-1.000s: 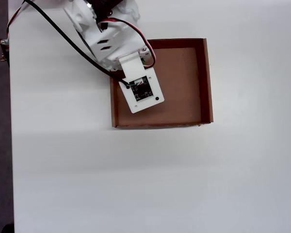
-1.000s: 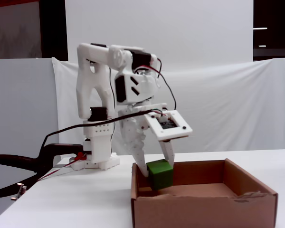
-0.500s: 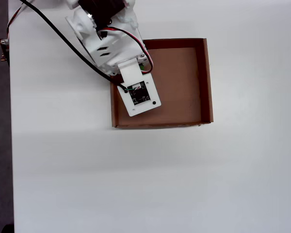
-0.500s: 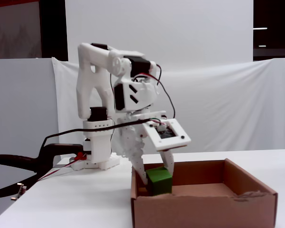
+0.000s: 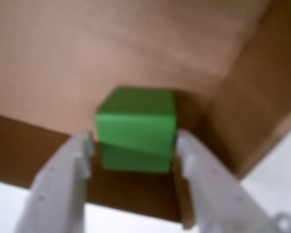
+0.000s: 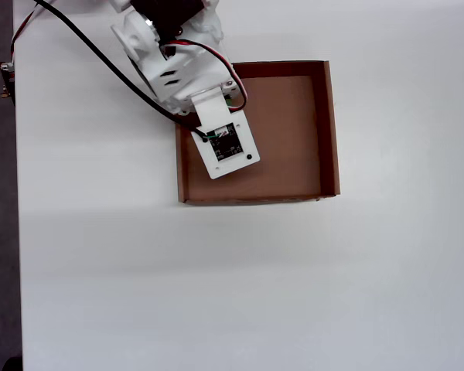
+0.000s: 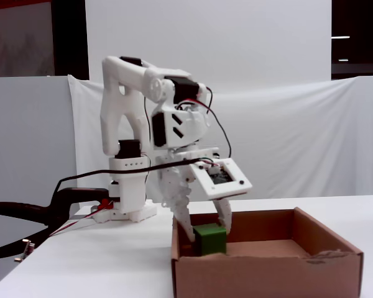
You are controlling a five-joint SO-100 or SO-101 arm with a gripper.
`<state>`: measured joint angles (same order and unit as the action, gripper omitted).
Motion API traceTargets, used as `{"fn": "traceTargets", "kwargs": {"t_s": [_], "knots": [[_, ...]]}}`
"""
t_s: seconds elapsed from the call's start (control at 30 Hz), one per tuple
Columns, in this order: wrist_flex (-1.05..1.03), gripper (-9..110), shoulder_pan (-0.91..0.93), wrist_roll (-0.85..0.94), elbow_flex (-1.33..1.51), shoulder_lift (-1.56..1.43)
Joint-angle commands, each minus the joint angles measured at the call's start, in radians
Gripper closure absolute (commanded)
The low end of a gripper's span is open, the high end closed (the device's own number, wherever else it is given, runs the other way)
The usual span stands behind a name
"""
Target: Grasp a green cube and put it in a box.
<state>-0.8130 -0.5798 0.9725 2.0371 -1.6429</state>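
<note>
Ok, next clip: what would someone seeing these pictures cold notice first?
The bright green cube, sitting between the two fingers of the end effector in the wrist view, low inside the brown cardboard box near one of its corners. After that, the white arm bending down over the box's left end in the fixed view, with its black cable trailing across the white table in the overhead view.

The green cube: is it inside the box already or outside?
Inside. In the fixed view the green cube sits below the rim of the box, between the gripper fingers.
</note>
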Motion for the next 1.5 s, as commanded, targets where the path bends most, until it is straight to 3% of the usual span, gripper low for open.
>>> {"fn": "traceTargets", "kwargs": {"t_s": [0.0,0.23,0.47,0.83,1.07,1.27,1.47], "knots": [[0.000,75,-0.003,-0.002,-0.012,-0.037],[-0.179,75,0.080,-0.003,-0.147,-0.150],[-0.383,75,0.362,-0.012,-0.207,-0.411],[-0.425,75,0.792,-0.014,0.433,-1.052],[-0.492,75,0.861,-0.060,0.732,-1.373],[-0.417,75,0.867,-0.206,0.864,-1.499],[-0.402,75,0.874,-0.216,0.936,-1.542]]}}
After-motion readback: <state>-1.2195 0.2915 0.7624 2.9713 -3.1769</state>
